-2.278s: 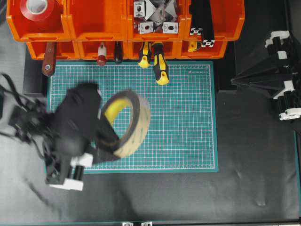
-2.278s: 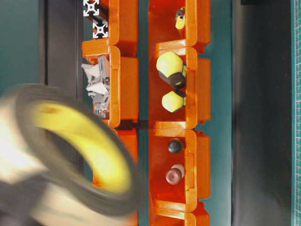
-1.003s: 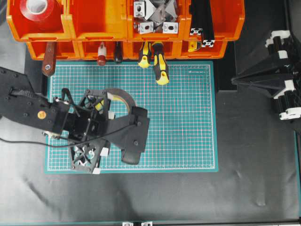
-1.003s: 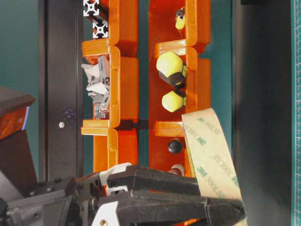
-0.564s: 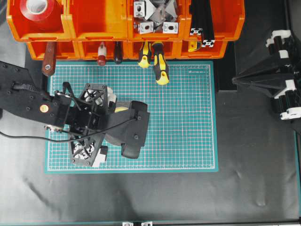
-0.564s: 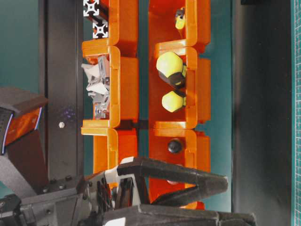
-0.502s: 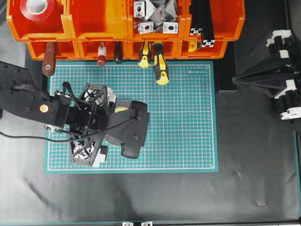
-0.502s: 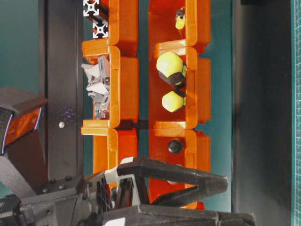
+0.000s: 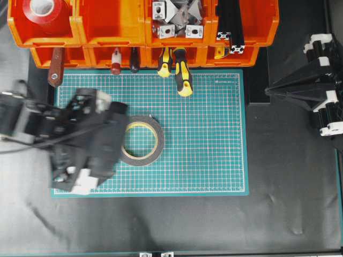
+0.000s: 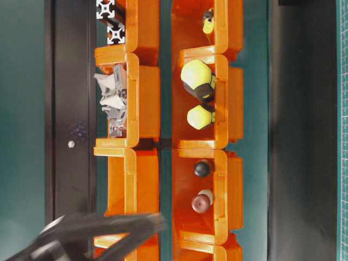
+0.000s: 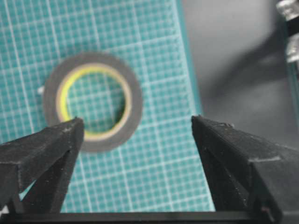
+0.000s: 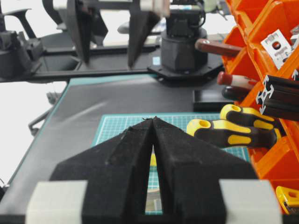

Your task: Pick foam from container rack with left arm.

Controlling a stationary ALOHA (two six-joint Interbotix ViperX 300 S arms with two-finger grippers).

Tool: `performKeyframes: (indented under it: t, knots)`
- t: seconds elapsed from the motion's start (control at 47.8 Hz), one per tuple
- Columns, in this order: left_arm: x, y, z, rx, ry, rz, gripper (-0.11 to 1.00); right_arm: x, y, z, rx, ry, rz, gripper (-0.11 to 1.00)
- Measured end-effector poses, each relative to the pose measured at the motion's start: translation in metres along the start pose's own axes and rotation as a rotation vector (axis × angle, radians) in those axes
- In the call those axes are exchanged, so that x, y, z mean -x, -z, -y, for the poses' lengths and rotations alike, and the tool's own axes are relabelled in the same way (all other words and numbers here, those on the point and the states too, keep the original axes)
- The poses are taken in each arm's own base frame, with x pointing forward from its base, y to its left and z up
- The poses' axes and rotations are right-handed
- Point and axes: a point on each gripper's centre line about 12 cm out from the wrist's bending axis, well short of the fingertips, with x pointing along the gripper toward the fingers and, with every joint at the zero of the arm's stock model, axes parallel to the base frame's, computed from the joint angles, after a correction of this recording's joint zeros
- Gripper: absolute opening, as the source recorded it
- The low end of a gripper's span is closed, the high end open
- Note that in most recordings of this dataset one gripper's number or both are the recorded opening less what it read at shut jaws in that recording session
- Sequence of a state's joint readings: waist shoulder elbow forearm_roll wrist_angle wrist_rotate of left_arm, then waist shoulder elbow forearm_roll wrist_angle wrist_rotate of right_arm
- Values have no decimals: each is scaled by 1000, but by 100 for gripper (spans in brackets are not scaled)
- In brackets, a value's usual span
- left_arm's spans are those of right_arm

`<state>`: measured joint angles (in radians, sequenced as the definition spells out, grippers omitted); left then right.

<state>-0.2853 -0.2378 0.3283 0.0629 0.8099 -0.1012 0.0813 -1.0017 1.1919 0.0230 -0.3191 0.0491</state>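
Observation:
The foam roll (image 9: pixel 141 140) lies flat on the green cutting mat (image 9: pixel 214 150), dark rim outside and yellow core inside. It also shows in the left wrist view (image 11: pixel 92 107). My left gripper (image 9: pixel 107 143) is blurred with motion just left of the roll; in its own view (image 11: pixel 138 121) the jaws stand wide apart and hold nothing. One blurred finger crosses the table-level view (image 10: pixel 98 228). The orange container rack (image 9: pixel 112 27) runs along the far edge. My right gripper (image 9: pixel 268 92) rests at the right, jaws closed tip to tip (image 12: pixel 153 119), holding nothing.
The rack bins hold a red tape roll (image 9: pixel 44 8), metal brackets (image 9: pixel 177 19), black extrusions (image 9: pixel 230 27) and yellow-black screwdrivers (image 9: pixel 182 75) whose handles reach onto the mat. A brown-handled tool (image 9: pixel 55 67) sticks out at the rack's left.
My left gripper held the foam roll on edge over the mat, lowered it, then let go. The roll now lies flat and the open gripper has drawn back to the left.

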Motion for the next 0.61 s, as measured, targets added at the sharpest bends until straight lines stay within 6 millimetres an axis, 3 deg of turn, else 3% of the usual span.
performKeyframes:
  t: [0.23, 0.606]
  knots:
    - [58, 7, 8, -31, 41, 249, 83, 1, -1, 0, -2, 0, 3, 0]
    - [115, 45, 3, -16, 65, 462, 82, 5, -8, -1, 0, -3, 35, 0]
